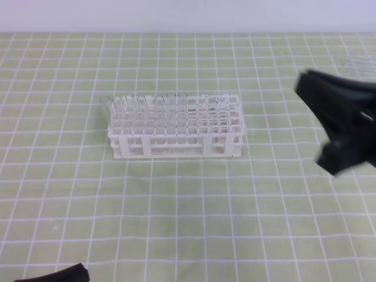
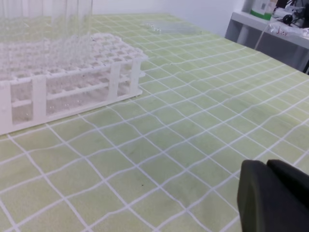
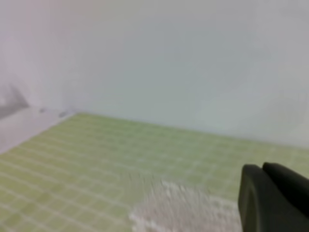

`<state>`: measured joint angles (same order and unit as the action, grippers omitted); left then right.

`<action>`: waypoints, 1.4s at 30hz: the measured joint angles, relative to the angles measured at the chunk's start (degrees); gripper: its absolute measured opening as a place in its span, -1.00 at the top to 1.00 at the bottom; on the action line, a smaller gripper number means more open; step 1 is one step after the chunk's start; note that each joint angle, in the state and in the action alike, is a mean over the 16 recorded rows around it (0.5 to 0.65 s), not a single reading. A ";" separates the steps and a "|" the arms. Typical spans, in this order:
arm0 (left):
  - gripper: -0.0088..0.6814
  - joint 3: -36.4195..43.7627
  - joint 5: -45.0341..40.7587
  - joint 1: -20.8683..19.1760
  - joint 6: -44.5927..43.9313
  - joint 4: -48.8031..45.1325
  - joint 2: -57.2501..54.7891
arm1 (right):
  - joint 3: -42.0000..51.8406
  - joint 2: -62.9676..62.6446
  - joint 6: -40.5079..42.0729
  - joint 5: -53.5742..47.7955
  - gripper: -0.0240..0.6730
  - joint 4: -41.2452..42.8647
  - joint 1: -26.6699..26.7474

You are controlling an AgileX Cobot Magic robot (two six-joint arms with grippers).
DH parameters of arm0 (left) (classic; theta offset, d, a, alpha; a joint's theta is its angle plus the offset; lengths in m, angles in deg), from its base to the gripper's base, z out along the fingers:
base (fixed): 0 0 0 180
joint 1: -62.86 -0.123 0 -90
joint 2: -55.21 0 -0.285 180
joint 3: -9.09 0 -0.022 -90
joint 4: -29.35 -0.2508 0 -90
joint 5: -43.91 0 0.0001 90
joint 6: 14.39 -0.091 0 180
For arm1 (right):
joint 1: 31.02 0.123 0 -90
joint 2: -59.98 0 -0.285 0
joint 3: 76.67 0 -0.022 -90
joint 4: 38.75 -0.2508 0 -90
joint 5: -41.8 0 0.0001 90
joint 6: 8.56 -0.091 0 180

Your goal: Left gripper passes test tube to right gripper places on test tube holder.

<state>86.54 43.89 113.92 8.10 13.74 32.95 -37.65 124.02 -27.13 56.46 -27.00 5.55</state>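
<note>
Your right gripper (image 1: 343, 126) hangs beside the rack (image 1: 175, 128), presumably awaiting a tube; I cannot tell either claw's opening or hold.

A lab: a white test tube rack (image 1: 175, 130) stands on a tabletop (image 1: 188, 223) covered by a green gridded mat, plain white wall behind the rack, cluttered grey bench (image 2: 270, 36) beyond.
</note>
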 joint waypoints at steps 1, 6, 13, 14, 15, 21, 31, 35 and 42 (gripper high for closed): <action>0.98 0.00 0.00 0.00 0.00 0.00 0.00 | 0.80 -1.84 -0.61 -1.54 0.93 -0.04 0.00; 0.98 -0.02 -0.05 0.01 0.00 0.00 0.01 | 3.64 -8.39 -3.08 -7.90 0.94 0.03 0.00; 0.98 -0.07 -0.15 0.02 0.01 0.00 0.04 | 5.41 -12.65 -3.32 -15.71 0.94 1.94 -0.94; 0.98 -0.07 -0.16 0.02 0.01 0.00 0.04 | 5.75 -13.43 -3.32 -16.69 0.94 2.30 -1.52; 0.98 -0.10 -0.21 0.02 0.01 0.01 0.05 | 6.17 -14.38 -3.32 -17.59 0.94 2.67 -2.26; 0.98 -0.07 -0.27 0.01 0.01 0.00 0.02 | 11.69 -24.01 -3.32 -21.73 0.94 4.69 -9.89; 0.98 -0.02 -0.47 0.01 0.01 0.00 0.01 | 27.56 -47.86 -3.32 -23.44 0.94 5.03 -24.43; 0.98 -0.05 -0.59 0.02 0.01 0.00 0.04 | 31.90 -53.61 -3.32 -24.92 0.94 4.44 -26.56; 0.98 0.00 -0.47 0.01 0.00 0.00 0.00 | 34.75 -57.26 -3.32 -26.56 0.94 3.45 -27.03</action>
<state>86.54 43.42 113.92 8.10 13.74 32.95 -2.91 66.77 -30.46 29.90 -23.55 -21.48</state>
